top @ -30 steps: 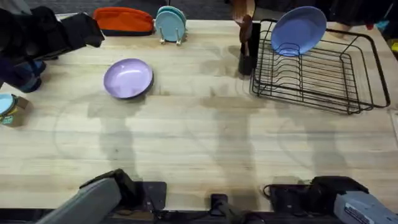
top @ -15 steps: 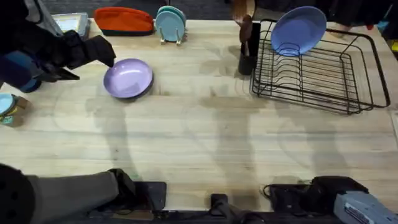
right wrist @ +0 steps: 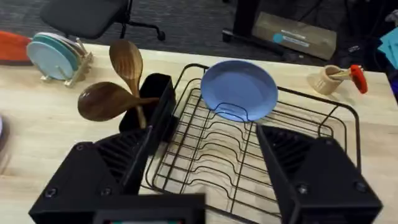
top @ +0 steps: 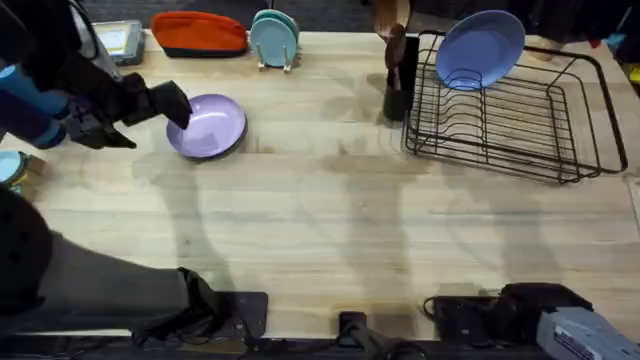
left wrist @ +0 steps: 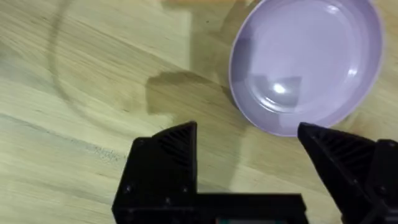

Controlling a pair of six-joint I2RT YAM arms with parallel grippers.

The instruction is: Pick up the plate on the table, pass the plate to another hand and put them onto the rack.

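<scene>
- worktop (top: 330, 220) bare across the middle; rack (top: 510, 110) at its far right with one blue plate (top: 480, 45) standing in it, other slots free
- left arm has swung in from the far-left edge over the last second; left gripper (top: 150, 105) now at the plate's left rim; fingers spread wide, pinching nothing
- right gripper (right wrist: 199, 168) back at its base, facing the rack; fingers spread, empty
- plate (top: 207, 126) flat on the worktop, far left, unmoved; grasp looks imminent; handover and racking not started
</scene>
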